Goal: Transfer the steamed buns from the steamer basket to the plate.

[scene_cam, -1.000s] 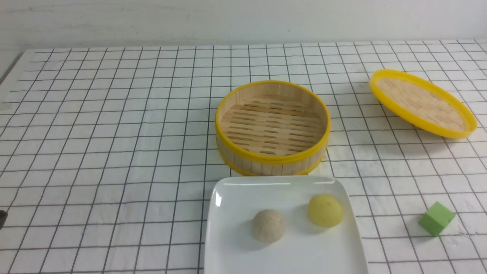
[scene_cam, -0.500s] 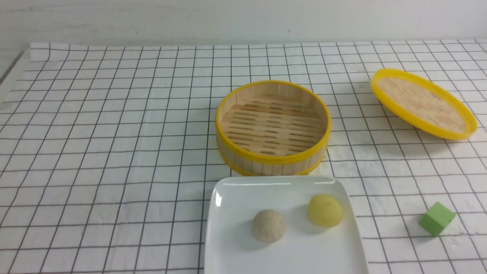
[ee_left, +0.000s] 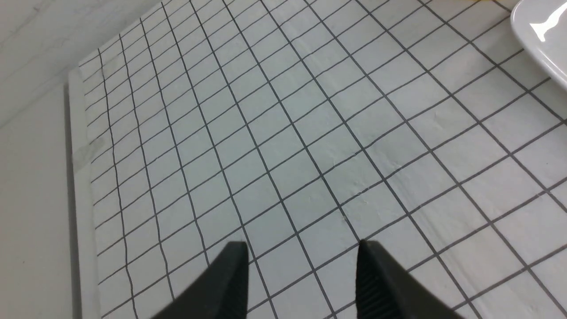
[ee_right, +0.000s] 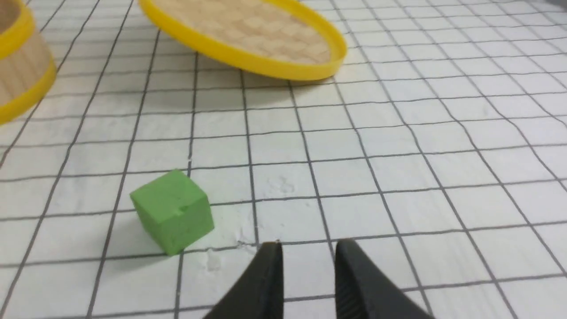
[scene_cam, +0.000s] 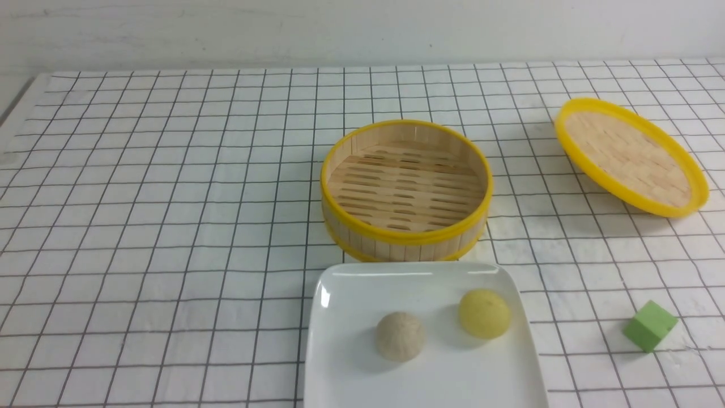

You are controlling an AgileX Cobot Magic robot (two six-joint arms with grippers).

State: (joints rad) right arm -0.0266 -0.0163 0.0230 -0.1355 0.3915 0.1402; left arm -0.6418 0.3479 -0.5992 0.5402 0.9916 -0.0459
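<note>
Left hand point(ee_left: 302, 246) hovers over bare checked worktop point(scene_cam: 170, 198), fingers spread well apart and nothing between them. Only a corner of the plate point(ee_left: 540, 44) shows, well ahead of it and off toward the other arm.

Right hand point(ee_right: 310, 243) hangs low over the cloth with just a narrow gap between its fingers, and that gap is empty too. Near its fingertips, on the side toward the steamer basket point(ee_right: 22, 66), sits the green cube point(ee_right: 170, 212). Farther ahead of the hand, the lid point(ee_right: 248, 40) rests tilted, with one edge raised off the cloth.

Now the containers. From the front, the steamer basket shows only a bare slatted floor, with no bun in it. On the plate, the beige bun point(scene_cam: 400, 335) and the yellow bun point(scene_cam: 484, 313) sit side by side, close together but not touching, both well inside the rim. Neither hand is anywhere near them.

So my call is that the transfer is still to be done and this is not the closing step. Both buns remain to be carried from the plate to the steamer basket.
</note>
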